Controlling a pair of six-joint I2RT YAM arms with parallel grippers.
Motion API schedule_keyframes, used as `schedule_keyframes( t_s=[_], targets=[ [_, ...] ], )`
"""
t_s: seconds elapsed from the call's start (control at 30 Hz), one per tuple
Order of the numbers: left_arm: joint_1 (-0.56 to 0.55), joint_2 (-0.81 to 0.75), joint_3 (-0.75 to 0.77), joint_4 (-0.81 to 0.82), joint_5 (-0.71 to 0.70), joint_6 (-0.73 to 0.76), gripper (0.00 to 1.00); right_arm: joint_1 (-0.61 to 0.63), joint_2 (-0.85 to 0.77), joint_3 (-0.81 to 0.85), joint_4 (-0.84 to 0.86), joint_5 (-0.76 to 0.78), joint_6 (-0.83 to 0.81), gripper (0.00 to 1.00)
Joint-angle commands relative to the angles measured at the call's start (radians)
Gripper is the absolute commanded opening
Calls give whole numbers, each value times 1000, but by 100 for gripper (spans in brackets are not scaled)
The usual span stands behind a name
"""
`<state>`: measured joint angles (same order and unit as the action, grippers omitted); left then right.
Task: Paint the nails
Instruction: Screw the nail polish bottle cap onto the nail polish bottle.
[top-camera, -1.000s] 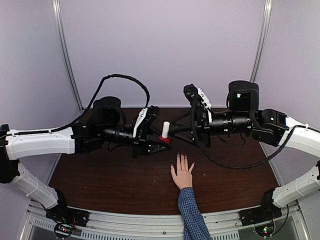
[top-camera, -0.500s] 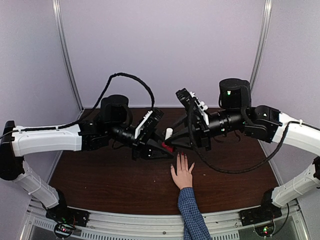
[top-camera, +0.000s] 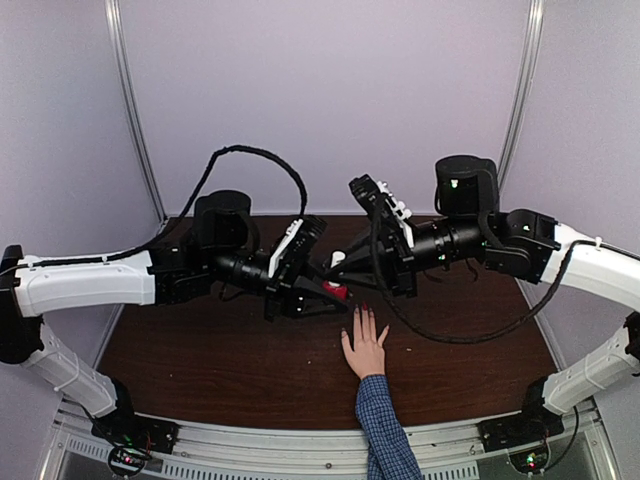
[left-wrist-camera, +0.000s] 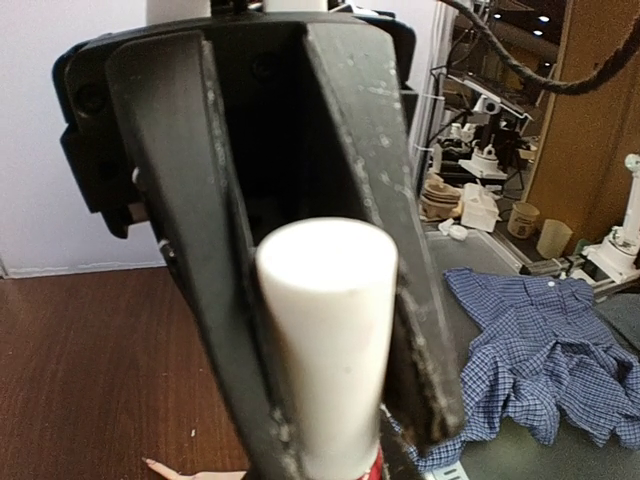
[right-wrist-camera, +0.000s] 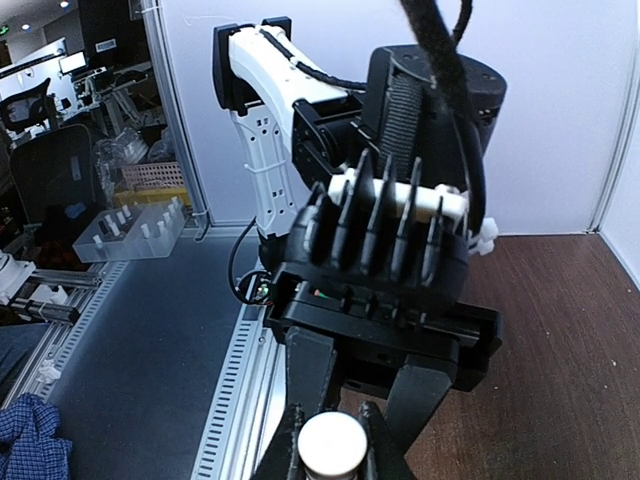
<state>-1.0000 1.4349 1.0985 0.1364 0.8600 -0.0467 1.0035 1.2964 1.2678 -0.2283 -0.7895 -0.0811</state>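
A light-skinned hand (top-camera: 365, 348) with a blue checked sleeve (top-camera: 383, 430) lies flat on the brown table, fingers pointing away. Its nails (top-camera: 363, 308) look dark red at the fingertips. My left gripper (top-camera: 335, 291) is shut on the small red polish bottle (top-camera: 340, 291) and holds it just beyond the fingertips. My right gripper (top-camera: 341, 263) is shut round the bottle's white cap (top-camera: 337, 259). In the right wrist view my right gripper (right-wrist-camera: 332, 441) hugs the round cap top (right-wrist-camera: 332, 444). In the left wrist view the cap (left-wrist-camera: 330, 340) stands between the right gripper's black fingers (left-wrist-camera: 205, 300).
The brown table (top-camera: 220, 360) reaches to a metal rail along the near edge (top-camera: 300, 440). A black cable (top-camera: 250, 155) arcs above the left arm. Purple walls enclose the back and sides. Blue checked cloth (left-wrist-camera: 545, 350) shows to the right in the left wrist view.
My right gripper swung left and down onto the bottle's cap. My left gripper, holding the bottle, tilted and shifted slightly towards it. The hand has not moved.
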Motion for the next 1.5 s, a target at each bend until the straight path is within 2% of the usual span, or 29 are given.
schedule_keyframes(
  t_s=[0.0,0.43,0.7,1.03,1.27,1.3,1.37,1.47],
  targets=[
    [18,-54,-34,93,-254,-9,0,10,0,19,-23,38,27,0],
    [19,-71,-47,94,-558,-21,0,10,18,13,-12,256,75,0],
    [18,-63,-43,104,-778,-38,0,12,49,2,15,490,147,0],
    [-6,6,-35,157,-992,-93,0,25,96,-46,112,744,243,0],
    [-30,52,-19,168,-1113,-106,0,33,122,-34,97,843,264,0],
    [-31,53,-19,168,-1109,-106,0,33,123,-30,91,841,261,1],
    [-27,46,-28,177,-1071,-110,0,33,118,-24,73,816,247,13],
    [0,20,-57,207,-935,-129,0,31,84,-40,72,792,222,24]
  ],
)
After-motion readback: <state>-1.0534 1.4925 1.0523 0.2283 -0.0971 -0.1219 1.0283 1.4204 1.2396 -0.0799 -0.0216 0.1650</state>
